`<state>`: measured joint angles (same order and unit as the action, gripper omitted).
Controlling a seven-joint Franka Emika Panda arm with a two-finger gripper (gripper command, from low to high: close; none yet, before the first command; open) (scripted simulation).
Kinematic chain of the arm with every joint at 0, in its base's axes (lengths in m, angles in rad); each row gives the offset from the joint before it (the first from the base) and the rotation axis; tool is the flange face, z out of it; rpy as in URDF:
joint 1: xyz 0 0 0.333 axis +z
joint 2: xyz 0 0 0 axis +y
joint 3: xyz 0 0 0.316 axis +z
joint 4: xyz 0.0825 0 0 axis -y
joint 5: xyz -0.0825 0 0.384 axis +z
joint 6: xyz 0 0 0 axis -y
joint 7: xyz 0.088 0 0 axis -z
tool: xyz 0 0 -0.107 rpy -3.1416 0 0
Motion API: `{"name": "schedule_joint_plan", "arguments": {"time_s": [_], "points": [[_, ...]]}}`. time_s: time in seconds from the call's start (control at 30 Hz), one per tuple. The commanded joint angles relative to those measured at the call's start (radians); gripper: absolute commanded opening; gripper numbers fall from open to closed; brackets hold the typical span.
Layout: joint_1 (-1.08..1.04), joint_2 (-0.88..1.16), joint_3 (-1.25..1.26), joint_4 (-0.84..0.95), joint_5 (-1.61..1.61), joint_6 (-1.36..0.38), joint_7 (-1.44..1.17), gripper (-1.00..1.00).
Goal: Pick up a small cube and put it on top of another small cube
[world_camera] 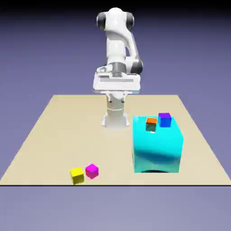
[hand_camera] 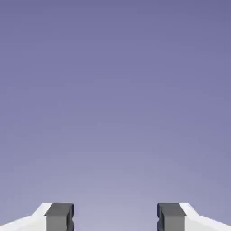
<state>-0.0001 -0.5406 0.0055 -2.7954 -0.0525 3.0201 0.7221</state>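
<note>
Two small cubes lie side by side near the table's front edge in the exterior view: a yellow cube (world_camera: 77,175) and, touching or nearly touching it, a magenta cube (world_camera: 92,171). An orange cube (world_camera: 151,121) and a blue cube (world_camera: 164,119) rest on top of a large cyan block (world_camera: 158,149). My gripper (world_camera: 117,84) hangs high over the table's far part, far from every cube. In the hand view the gripper (hand_camera: 115,219) is open, its grey fingertips (hand_camera: 59,216) wide apart with only the blue-violet backdrop between them. No cube shows in that view.
The large cyan block stands on the tan table (world_camera: 54,135) at the exterior view's right, much taller than the small cubes. The robot's base (world_camera: 113,118) stands just to its left at the far side.
</note>
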Motion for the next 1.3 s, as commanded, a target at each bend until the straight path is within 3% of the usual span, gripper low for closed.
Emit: {"name": "schedule_joint_plan", "arguments": {"time_s": [0.0,1.27], "points": [[-0.010,0.024,0.005,0.012,-0.044,-0.014,-0.016,0.00],[-0.381,0.923,0.173,0.459,-1.648,-0.532,-0.595,0.00]]}}
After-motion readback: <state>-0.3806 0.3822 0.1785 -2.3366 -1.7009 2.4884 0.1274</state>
